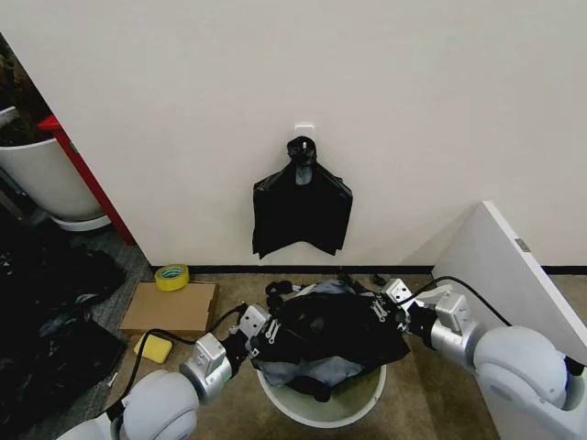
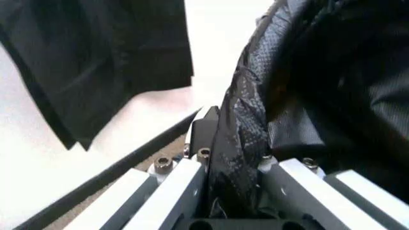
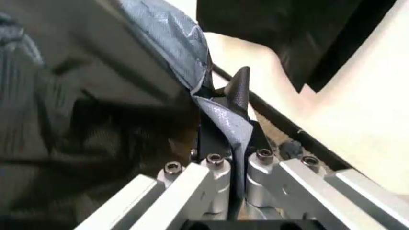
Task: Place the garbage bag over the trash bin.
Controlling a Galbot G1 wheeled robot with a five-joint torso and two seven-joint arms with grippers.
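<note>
Two grippers' pinch on garbage bag [image 1: 332, 332]

Bag [image 1: 335, 332] thin black plastic, glossy, crinkled, fine embossed grain where light hits it in wrist views. Bin [image 1: 321, 408] smooth cream plastic, slight sheen. Left end effector [image 2: 221, 143] and right end effector [image 3: 233, 103]: brushed silver metal bars with dark hex bolts, matt black plastic fingers [image 3: 240, 88]. Hanging bundle [image 1: 301, 206] black glossy plastic. Box [image 1: 170, 307] matt brown cardboard. Tape roll [image 1: 171, 276] yellow, smooth. Wall [image 1: 413, 110] matt off-white paint.
</note>
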